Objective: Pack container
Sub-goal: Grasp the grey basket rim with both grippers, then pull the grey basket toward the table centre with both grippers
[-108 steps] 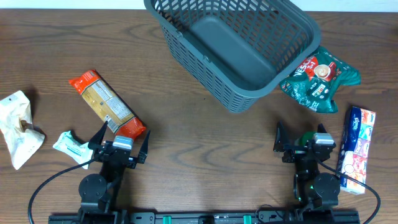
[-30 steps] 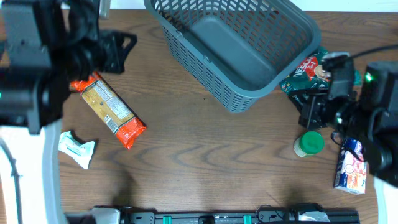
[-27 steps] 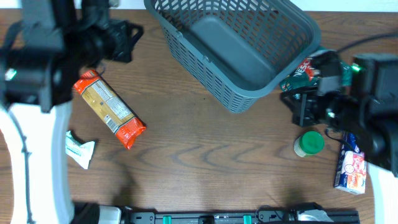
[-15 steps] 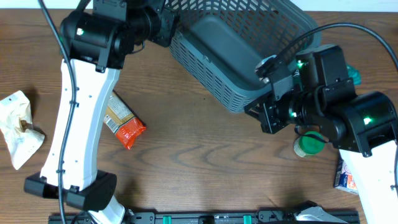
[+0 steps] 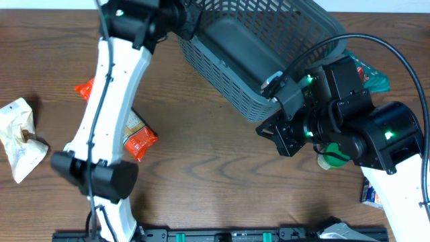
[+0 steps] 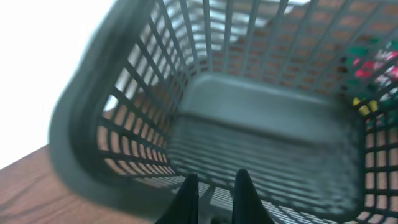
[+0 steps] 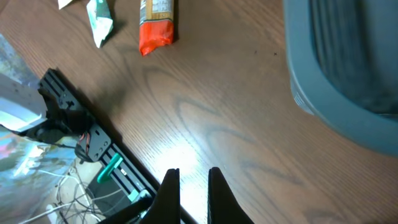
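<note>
Moved: both arms have swung in to the basket point(image 5: 269, 40) over the last second.
Basket: top centre of the desk point(image 5: 201, 161), set askew.
Inside: only its smooth grey base shows.
Left end effector point(image 6: 214, 179): pressed together, over the basket's left wall, pointing inside.
Right end effector point(image 7: 193, 171): pressed together, above the desk by the near corner.
Around: green pouch point(image 5: 368, 75) at the right wall; packet point(image 5: 138, 133) well left.

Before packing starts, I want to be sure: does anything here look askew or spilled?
The container sits turned at an angle to the table edge, with a green packet beside its right side. Nothing looks spilled.
</note>
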`<state>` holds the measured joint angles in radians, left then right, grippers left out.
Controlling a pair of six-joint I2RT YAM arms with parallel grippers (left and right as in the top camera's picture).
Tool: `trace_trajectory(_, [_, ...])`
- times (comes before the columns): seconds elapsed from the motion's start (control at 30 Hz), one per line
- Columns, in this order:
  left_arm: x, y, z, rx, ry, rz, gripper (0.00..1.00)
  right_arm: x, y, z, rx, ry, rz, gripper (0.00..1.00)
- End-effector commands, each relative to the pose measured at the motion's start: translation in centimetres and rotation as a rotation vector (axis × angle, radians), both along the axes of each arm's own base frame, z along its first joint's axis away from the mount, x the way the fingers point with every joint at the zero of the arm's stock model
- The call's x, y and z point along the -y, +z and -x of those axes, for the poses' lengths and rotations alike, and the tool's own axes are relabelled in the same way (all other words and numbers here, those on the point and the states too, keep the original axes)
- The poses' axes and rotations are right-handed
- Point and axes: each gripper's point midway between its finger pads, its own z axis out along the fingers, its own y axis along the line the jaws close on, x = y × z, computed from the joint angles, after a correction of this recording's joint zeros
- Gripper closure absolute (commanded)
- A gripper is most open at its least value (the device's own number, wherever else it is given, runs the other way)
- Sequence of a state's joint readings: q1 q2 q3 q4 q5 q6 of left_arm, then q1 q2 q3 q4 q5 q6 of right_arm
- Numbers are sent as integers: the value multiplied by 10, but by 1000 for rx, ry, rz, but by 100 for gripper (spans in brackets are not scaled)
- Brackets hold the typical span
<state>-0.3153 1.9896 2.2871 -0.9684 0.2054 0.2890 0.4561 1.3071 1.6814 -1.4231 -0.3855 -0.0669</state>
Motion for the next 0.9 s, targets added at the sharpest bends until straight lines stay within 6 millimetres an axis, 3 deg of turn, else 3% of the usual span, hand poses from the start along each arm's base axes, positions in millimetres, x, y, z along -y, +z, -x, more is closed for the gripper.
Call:
trace_trajectory(0.0, [1,-13,-8,-16,-7,-22,94,-1,2,0,21,26,17,99])
trace_trajectory(0.2, [2,-24,-13,-34,-6,-28,94,-4,-13,-10,-18,32,50,99])
trace_trajectory(0.63, [1,-26,-12,-35,-12,-40,94,-21,-71,-44,-144,111,146,99])
trace_trajectory(0.87, [-2,-45,-13,-86,-7,-63,94,-25,-80,-55,-142,111,156,99])
